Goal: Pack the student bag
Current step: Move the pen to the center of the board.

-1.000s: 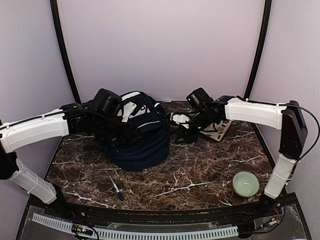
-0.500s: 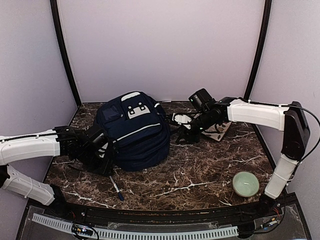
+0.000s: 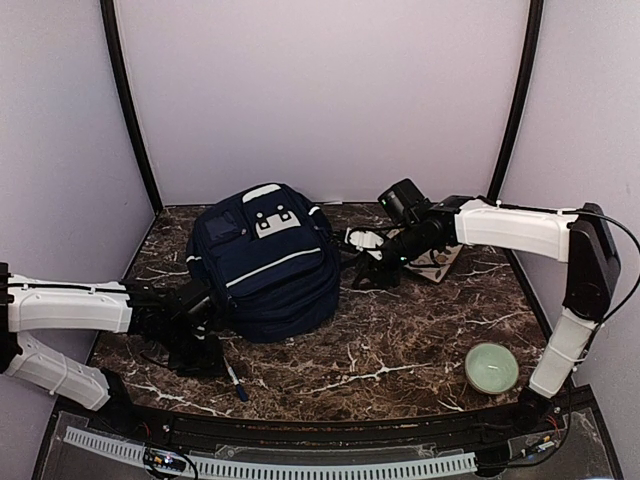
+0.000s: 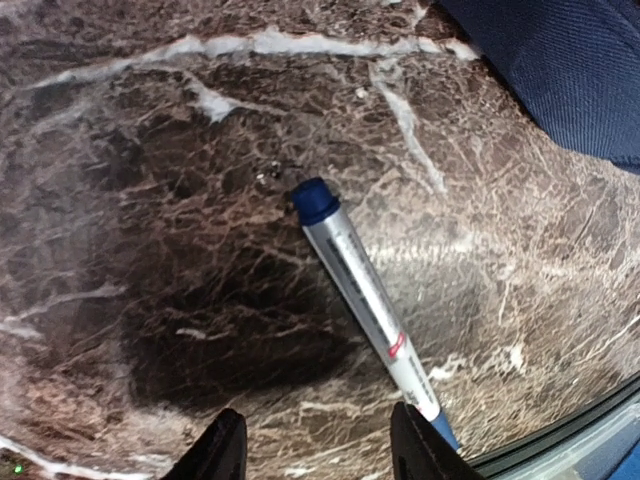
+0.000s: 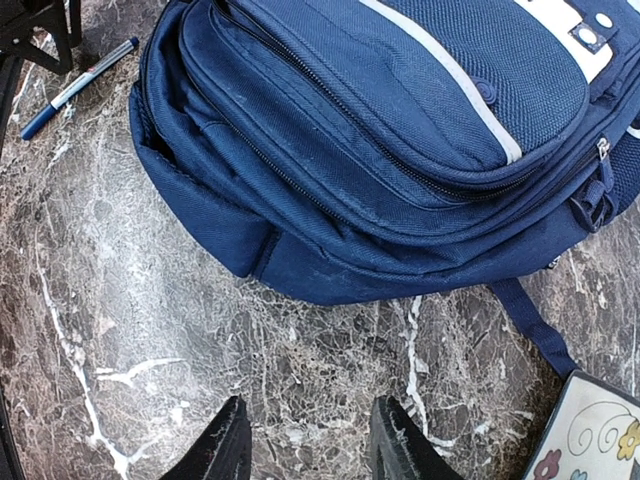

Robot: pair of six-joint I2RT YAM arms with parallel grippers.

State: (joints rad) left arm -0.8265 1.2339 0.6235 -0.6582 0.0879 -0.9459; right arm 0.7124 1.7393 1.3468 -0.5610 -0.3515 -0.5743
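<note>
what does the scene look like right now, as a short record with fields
backpack: navy, lying on the table, front pockets look zipped
pen: on the table near the backpack, not held
left hand: open, empty, hovering just by the pen
right hand: open, empty, over the table beside the backpack
bowl: pale green, near the right arm's base

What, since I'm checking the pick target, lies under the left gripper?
A blue-capped pen lies on the marble table below the open left gripper, uncovered. From above, the gripper hides the pen's far end.
</note>
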